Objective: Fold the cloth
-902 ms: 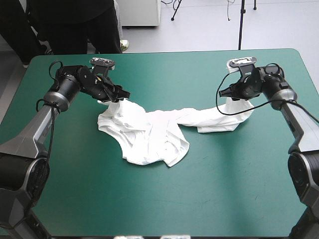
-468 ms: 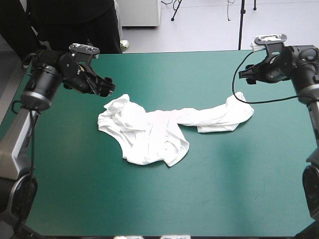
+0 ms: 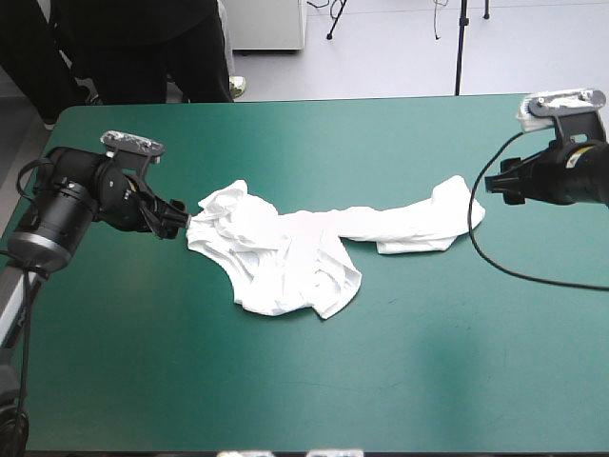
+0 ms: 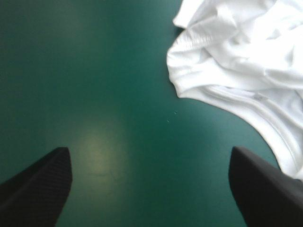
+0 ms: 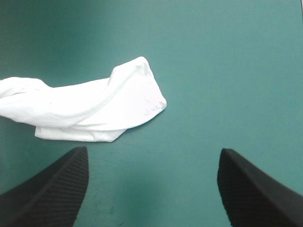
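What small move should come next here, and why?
Probably ease the left gripper onto the nearest edge of the T-shirt and close. Both grippers stand open and hold nothing. The T-shirt lies crumpled on the teal-green cover, its edge just beside the left gripper, while the right gripper is apart from its other end.

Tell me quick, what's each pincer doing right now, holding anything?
Left pincer: open, holding nothing; the T-shirt lies just beside it.
Right pincer: open, holding nothing; the T-shirt's end lies ahead of it.
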Controlling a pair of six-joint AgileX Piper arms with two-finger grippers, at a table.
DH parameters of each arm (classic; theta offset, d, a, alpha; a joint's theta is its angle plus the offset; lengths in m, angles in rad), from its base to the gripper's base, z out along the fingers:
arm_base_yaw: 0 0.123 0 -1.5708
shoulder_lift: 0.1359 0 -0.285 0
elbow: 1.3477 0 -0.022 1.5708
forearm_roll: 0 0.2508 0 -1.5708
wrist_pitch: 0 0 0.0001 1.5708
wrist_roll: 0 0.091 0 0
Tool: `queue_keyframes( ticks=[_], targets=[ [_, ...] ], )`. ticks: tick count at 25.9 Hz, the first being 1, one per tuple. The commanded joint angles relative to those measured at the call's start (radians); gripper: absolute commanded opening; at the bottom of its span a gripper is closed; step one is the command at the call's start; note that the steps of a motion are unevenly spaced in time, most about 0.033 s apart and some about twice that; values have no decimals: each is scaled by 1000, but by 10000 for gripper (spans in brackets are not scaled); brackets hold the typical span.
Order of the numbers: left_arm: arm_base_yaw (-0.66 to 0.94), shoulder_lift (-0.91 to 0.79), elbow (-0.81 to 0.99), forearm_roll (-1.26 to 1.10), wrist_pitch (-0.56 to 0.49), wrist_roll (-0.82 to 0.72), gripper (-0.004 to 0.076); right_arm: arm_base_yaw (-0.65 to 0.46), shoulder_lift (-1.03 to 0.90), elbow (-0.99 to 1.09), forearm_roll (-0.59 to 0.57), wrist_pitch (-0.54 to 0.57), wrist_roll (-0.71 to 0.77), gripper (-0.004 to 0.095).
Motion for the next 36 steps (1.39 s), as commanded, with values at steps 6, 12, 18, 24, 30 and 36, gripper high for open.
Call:
queue_keyframes(
  ticks=[6, 12, 18, 24, 30, 36],
  targets=[
    [14, 137, 25, -39, -142, -16, 651, 74, -135, 90, -4, -62, -1, 716],
    [97, 256, -7, -190, -197, 22, 650, 81, -137, 119, -16, -68, -1, 716],
    [108, 328, -50, -205, -213, 20, 639, 81, -131, 121, -10, -92, -1, 716],
    [108, 399, -54, -251, -209, 26, 494, 81, -55, 123, -10, -94, 3, 716],
    [47, 441, -54, -232, -213, 26, 364, 81, 59, 129, -10, -99, 20, 715],
    [18, 467, -54, -237, -212, 26, 108, 81, 195, 195, -65, -169, 70, 715]
  ],
)
